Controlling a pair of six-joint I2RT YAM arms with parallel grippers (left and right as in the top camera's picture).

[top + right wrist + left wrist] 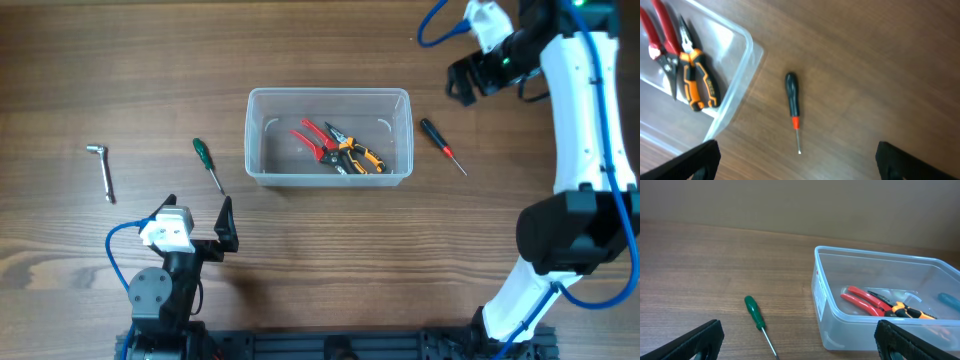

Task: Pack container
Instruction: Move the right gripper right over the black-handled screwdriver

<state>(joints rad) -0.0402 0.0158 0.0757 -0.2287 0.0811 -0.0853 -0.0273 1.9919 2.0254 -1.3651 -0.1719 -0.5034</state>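
At the far left lies an L-shaped metal key (pixel 100 168), and right of it a green-handled screwdriver (pixel 208 165). Nearer than that, the left gripper (pixel 198 212) has its jaws spread wide and holds nothing; its wrist view cuts off all but two dark fingertips. The container (pixel 250 130) sits mid-table, with red-handled cutters (pixel 312 138) and orange-and-black pliers (pixel 358 157) inside, their tips in plain view through the open top. Just right of it lies a black screwdriver (pixel 441 146) with a red collar. At the far right, the right gripper (pixel 462 84) is wide open and empty, its fingers hard to make out from above.
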